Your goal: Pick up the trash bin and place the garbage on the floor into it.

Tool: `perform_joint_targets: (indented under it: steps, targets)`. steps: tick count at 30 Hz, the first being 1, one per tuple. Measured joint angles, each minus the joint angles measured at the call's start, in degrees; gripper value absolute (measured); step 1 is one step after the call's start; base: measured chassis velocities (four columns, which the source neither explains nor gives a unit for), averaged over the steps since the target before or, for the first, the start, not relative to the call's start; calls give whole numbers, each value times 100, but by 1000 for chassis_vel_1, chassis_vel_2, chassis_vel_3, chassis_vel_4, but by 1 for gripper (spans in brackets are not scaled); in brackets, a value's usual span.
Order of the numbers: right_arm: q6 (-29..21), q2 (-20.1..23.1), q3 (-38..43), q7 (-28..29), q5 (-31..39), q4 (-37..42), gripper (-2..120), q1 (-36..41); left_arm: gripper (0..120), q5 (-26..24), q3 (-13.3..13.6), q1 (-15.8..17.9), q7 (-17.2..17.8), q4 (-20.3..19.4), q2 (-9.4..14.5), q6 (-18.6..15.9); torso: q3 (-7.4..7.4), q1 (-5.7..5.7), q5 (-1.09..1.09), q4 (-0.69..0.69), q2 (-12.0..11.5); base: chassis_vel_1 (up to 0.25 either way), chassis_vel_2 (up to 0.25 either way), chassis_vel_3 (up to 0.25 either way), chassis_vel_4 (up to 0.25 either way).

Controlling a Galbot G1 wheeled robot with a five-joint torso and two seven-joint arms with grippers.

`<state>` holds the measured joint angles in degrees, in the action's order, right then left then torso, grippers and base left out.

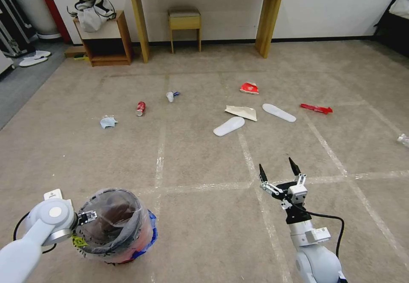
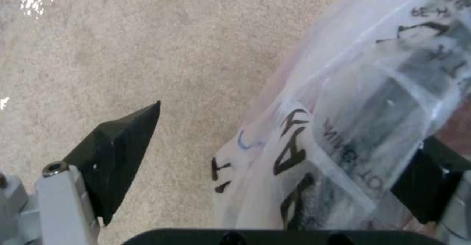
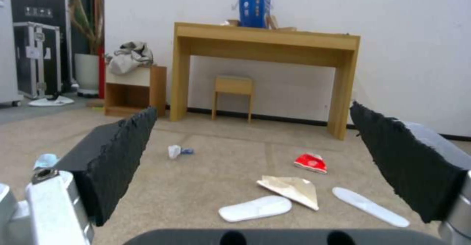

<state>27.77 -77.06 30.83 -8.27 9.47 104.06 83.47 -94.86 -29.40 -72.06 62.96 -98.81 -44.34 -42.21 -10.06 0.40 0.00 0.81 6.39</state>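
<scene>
Two arms frame my view from the head camera, and the work sits between them on the beige carpet [image 1: 200, 155] crossed by worn tape lines.

On my left, the left gripper [image 1: 87, 218] is at the rim of the trash bin [image 1: 117, 225]. From its wrist camera, one black finger [image 2: 115, 156] stands outside over the carpet and the other [image 2: 427, 186] is beyond the crinkled bag lining [image 2: 353, 127]. The jaws straddle the wall of the bin but are spread, not yet pressing on it. The bin stands upright, close in front of me at lower left. Its clear bag looks empty of litter, though I cannot see to the bottom.

On my right, the right gripper [image 1: 279, 173] hangs above the floor with its fingers spread wide and holding nothing.

All the garbage lies farther out. Nearest the right gripper, ahead and slightly left, is a white slipper sole [image 1: 229, 126], its long axis running diagonally. Just beyond it are a crumpled beige paper [image 1: 242, 112] and a second slipper sole [image 1: 279, 112]. Farther back is a squashed red carton [image 1: 249, 88]; off to the right, a red wrapper [image 1: 316, 108]. Toward the left lie a red can [image 1: 140, 108], a crumpled white and blue piece of litter and a blue mask [image 1: 108, 122].

I judge the right arm nearer to the slipper soles, while the left arm must first clamp and lift the bin.
</scene>
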Motion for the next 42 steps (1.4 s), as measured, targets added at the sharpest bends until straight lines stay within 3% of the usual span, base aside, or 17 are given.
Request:
perform_joint_targets:
  steps: [10, 12, 16, 18, 22, 24, 33, 42]
  targets:
    - [-1, -5, -31, -6, 3, -73, 100, -79, 94, 41, 81, 55, -140, 185, -57, 2, 0, 0, -2, 0, 0, 0, 0, 0, 0]
    - [-3, -6, -30, -6, 7, -95, 100, -95, 81, 24, 113, 35, -114, 119, -51, 2, 0, 0, 2, 0, 0, 0, 0, 0, 0]
    - [2, -14, -22, -4, 7, -121, 100, -97, 73, 24, 138, 7, -93, 63, -34, 4, 0, 0, 3, 0, 0, 0, 0, 0, 0]
    - [7, -28, -22, -5, 7, -128, 100, -92, 62, 25, 158, -11, -79, 8, -30, 7, 1, 0, 3, 0, 0, 0, 0, 0, 0]
    - [7, -34, -23, -5, 9, -123, 100, -85, 52, 23, 161, -23, -71, -21, -27, 9, 1, 0, 3, 0, 0, 0, 0, 0, 0]
    - [8, -29, -23, -2, 14, -109, 100, -85, 38, 15, 133, -72, -69, -48, -21, 20, 1, 0, 3, 0, 1, 0, 0, 0, 0]
    - [34, -30, -27, 0, 12, -112, 100, -49, 12, -24, 102, -239, -62, -275, -37, 20, 2, 0, 4, -1, 1, 0, 0, 0, 0]
    - [34, -26, 2, 28, 6, -70, 100, -10, 9, -63, 112, -404, 26, -520, -91, 26, 1, -1, 4, -2, 1, 0, 0, 0, 0]
